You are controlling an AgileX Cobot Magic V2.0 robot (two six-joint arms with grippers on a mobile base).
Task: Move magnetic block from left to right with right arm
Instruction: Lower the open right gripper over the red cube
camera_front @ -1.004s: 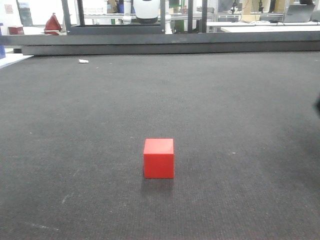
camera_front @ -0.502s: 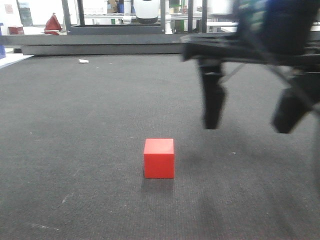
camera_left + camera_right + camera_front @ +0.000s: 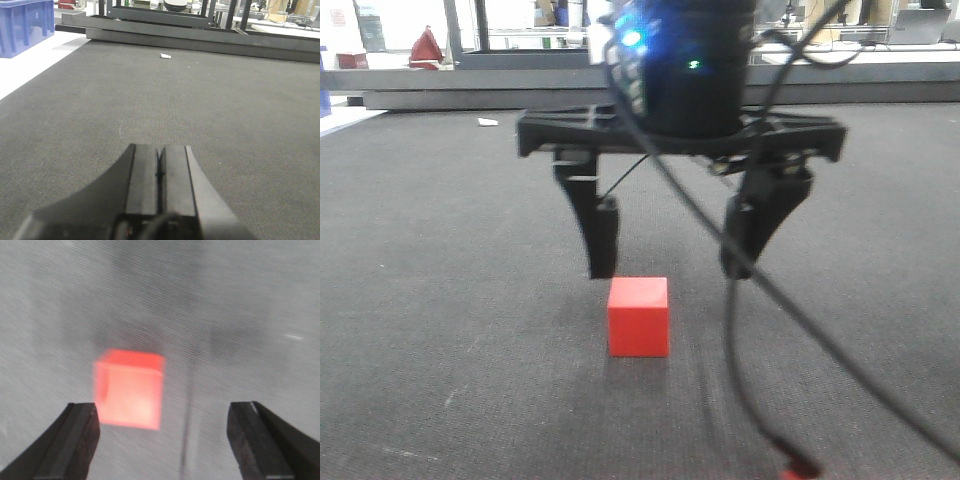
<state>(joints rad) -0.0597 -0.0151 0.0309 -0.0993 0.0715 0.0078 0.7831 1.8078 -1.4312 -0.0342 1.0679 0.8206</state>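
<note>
We see the magnetic block (image 3: 638,317) sitting on the dark mat (image 3: 440,250), touched by nothing. The right gripper (image 3: 668,270) hangs just above the block with its fingers spread wide (the blurred wrist view puts the block nearer one finger). The left gripper (image 3: 160,172) has its fingers pressed together, holding nothing.

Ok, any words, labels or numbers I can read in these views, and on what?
No text can be read.
The red cube: plain faces, no marking.
The red-and-white sign far in the background: too small and blurred to read.
The right gripper and the blue crate: no lettering visible.
</note>
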